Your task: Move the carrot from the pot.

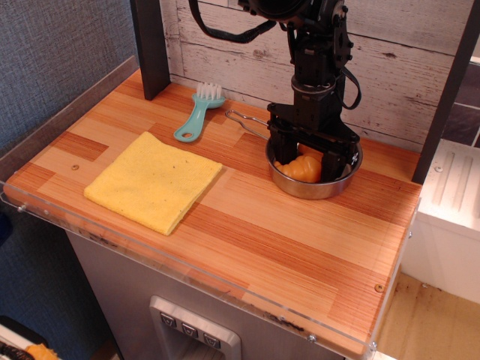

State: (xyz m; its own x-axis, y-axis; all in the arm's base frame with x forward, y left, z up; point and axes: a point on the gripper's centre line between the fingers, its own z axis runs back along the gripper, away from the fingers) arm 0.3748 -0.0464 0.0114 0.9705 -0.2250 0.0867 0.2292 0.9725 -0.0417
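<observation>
The orange carrot point(304, 169) lies inside the shiny steel pot point(311, 189) at the back right of the wooden table. The pot's wire handle point(241, 118) points to the left. My black gripper point(305, 163) reaches straight down into the pot. Its two fingers stand spread on either side of the carrot, one at the left point(277, 152) and one at the right point(334, 163). The jaws are open around the carrot, and I cannot tell whether the fingers touch it. The gripper hides the back of the pot.
A folded yellow cloth point(154, 180) lies at the front left. A teal brush point(197, 114) lies behind it near a dark post point(150, 46). A white plank wall stands behind. A clear rim runs along the table's front edge point(195, 270).
</observation>
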